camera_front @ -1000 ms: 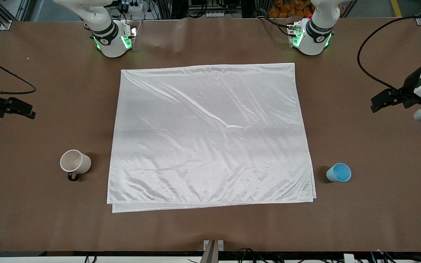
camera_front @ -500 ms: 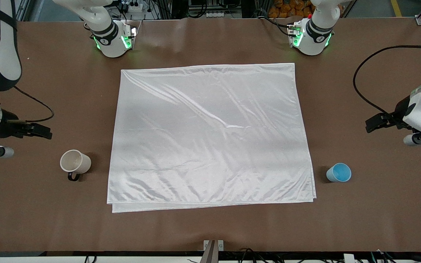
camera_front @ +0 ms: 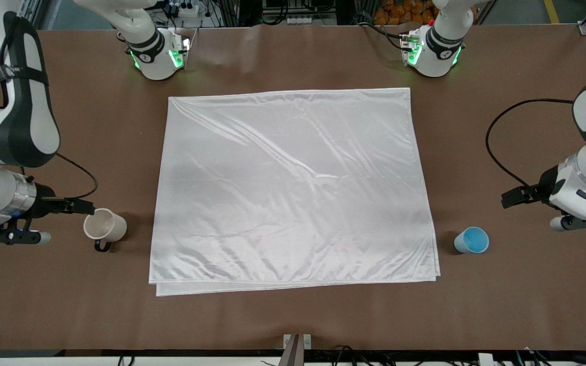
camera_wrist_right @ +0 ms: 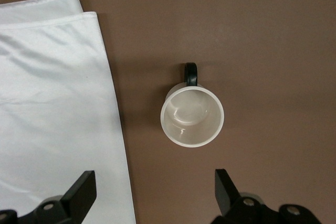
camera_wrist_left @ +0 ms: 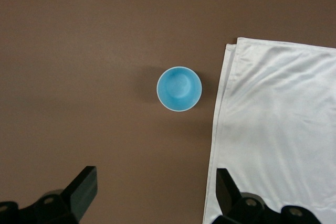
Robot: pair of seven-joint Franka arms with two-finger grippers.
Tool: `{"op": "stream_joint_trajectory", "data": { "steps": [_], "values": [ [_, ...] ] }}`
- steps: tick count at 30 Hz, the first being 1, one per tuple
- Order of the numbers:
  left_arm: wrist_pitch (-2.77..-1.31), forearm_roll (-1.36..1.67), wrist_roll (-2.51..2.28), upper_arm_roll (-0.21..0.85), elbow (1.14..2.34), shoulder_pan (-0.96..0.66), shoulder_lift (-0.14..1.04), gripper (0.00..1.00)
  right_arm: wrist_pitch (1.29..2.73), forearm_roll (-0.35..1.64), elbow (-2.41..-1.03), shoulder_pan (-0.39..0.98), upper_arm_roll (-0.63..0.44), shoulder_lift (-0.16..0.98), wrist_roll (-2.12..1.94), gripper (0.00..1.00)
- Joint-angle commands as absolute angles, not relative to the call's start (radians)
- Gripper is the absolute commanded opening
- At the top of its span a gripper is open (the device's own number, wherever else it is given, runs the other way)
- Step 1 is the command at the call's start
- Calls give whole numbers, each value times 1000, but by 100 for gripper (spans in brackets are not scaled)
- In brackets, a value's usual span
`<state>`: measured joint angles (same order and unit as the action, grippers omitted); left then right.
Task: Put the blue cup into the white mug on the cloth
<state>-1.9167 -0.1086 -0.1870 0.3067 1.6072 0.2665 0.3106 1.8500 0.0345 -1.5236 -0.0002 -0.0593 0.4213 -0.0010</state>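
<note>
Presently neither vessel is on the cloth: the white mug is seen upright on the bare bench just beside the cloth's edge toward the right arm's end, and the blue cup is seen upright on the bench near the cloth's edge toward the left arm's end. The two are well apart, with the whole cloth between them.

The right gripper is held over the bench just beside the mug, and in its wrist view the fingers are spread wide, with the mug's mouth ahead of the gap, off toward the finger away from the cloth, and the dark handle turned away from the fingers. The left gripper is held over the bench close to the cup, its fingers likewise spread wide, and the cup is framed ahead of the gap, slightly toward the cloth-side finger.

Each vessel is thus served by its nearer arm. By judgement, a short advance and descent is called for on each side, and the mug must be carried onto the cloth first.
</note>
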Motion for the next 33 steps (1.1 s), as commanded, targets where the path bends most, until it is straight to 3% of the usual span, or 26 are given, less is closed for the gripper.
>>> {"op": "stream_joint_trajectory", "data": {
  "steps": [1, 33],
  "values": [
    [-1945, -132, -181, 311, 1592, 273, 342, 100, 1877, 55, -1506, -26, -61, 472, -6, 100],
    [-2183, -216, -236, 308, 1623, 272, 538, 100, 2062, 57, -1511, -60, -61, 624, -57, 100]
  ]
}}
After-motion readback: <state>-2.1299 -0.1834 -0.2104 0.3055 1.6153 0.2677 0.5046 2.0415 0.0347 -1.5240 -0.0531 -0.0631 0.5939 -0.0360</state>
